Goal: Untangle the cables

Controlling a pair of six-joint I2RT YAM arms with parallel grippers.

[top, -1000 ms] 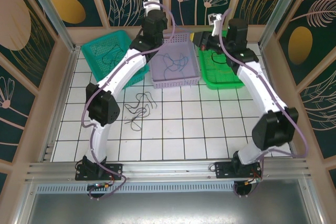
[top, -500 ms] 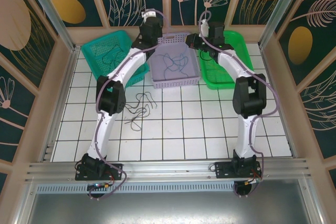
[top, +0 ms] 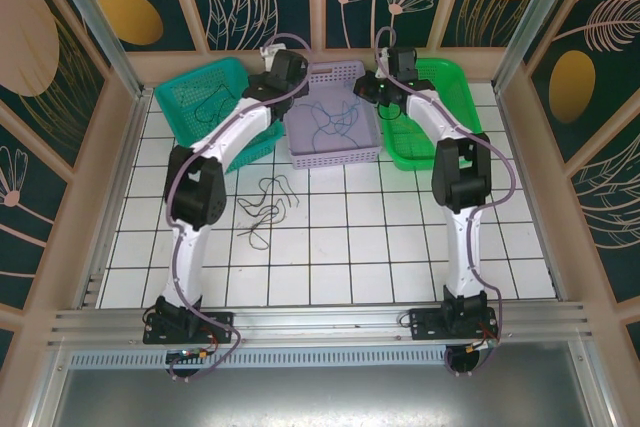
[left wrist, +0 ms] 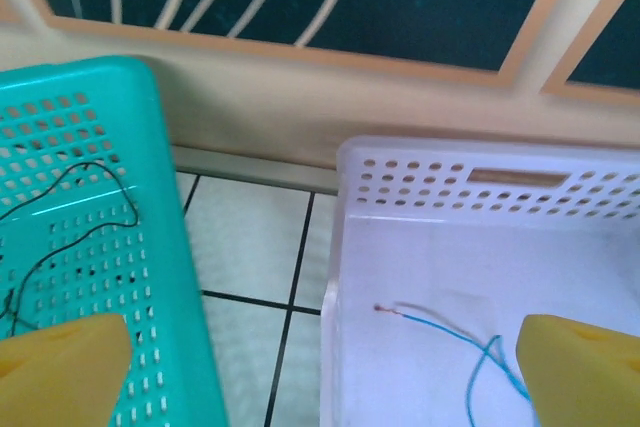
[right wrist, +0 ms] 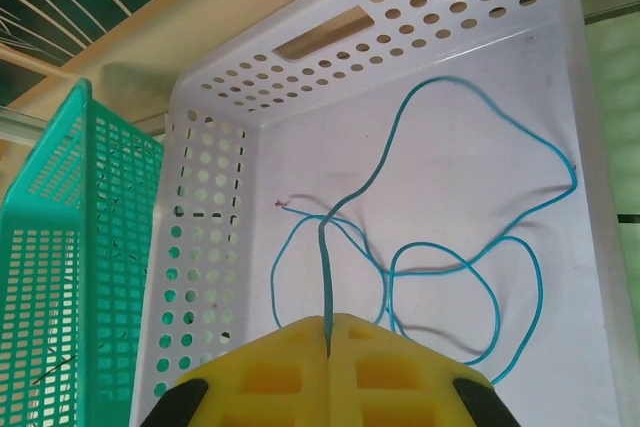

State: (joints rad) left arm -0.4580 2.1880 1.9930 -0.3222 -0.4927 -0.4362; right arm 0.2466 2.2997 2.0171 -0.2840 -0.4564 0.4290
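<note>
A blue cable (right wrist: 470,267) lies looped on the floor of the lilac basket (right wrist: 250,147). One strand of it rises into my right gripper (right wrist: 327,332), which is shut on it above the basket. My left gripper (left wrist: 320,387) hangs wide open with nothing between its yellow fingertips (left wrist: 60,367). It is over the gap between the teal basket (left wrist: 90,147) and the lilac basket's far left corner (left wrist: 345,162). The blue cable's bare end (left wrist: 385,308) lies just inside that corner. A thin black cable (left wrist: 60,207) rests in the teal basket. Several black cables (top: 265,207) lie tangled on the white tiles.
A green tray (top: 430,142) stands to the right of the lilac basket (top: 335,152). The three containers line the back wall (left wrist: 300,107), close ahead of both grippers. The tiled area (top: 380,237) in front of the baskets holds the black tangle on its left half.
My left gripper has gone from shut to wide open and dropped toward the basket corner. My right gripper has come down over the lilac basket, still shut.
</note>
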